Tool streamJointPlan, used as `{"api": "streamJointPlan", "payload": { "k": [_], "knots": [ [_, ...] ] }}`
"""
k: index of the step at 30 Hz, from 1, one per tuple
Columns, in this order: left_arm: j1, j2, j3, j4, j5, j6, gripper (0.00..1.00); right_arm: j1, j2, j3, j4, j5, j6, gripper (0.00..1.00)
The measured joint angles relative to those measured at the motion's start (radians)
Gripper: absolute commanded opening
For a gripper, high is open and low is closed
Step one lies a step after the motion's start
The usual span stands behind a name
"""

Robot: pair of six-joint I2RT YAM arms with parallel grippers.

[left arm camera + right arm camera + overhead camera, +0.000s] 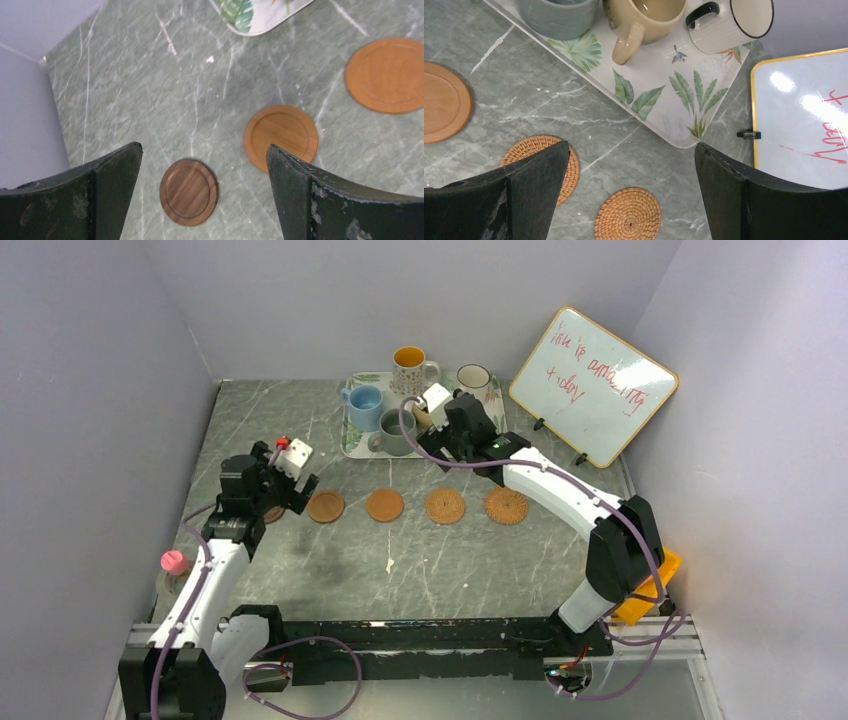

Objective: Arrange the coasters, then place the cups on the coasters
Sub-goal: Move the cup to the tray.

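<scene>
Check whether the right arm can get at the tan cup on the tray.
Probably yes: its jaws stand open above the tray edge, tan cup straight ahead, nothing between. The grey-green cup and white cup crowd its sides.

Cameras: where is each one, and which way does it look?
Top external: high behind the bases, looking down on the table; left arm and right arm show.
Left wrist: looking down past the open left gripper at the dark coaster.
Right wrist: looking down past the open right gripper at the leaf tray and tan mug.
Shared: both wrist views catch the leaf tray.
</scene>
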Motion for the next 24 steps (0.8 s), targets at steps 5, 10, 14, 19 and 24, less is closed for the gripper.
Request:
{"api": "streamJointPlan", "payload": {
  "k": [5,10,14,19,24],
  "knots": [
    [-0.066,0.0,-0.007,0.045,-0.01,-0.001,1.0,-0.001,0.044,0.071,-0.031,-0.008,0.026,1.0],
    [-0.103,0.012,-0.023,0.068,-0.027,-0.007,1.0,-0.002,0.019,0.047,0.005,-0.012,0.043,1.0],
    [-0.131,0.062,-0.02,0.082,-0.055,-0.011,1.0,-0.016,-0.046,-0.044,0.058,0.004,0.048,1.0],
    [-0.142,0.095,-0.018,0.105,-0.078,-0.062,1.0,-0.071,-0.073,-0.109,0.122,0.029,0.08,1.0],
    [-0.142,0.028,-0.057,0.167,-0.097,-0.101,1.0,-0.122,-0.077,-0.153,0.164,0.035,0.124,1.0]
  ]
}}
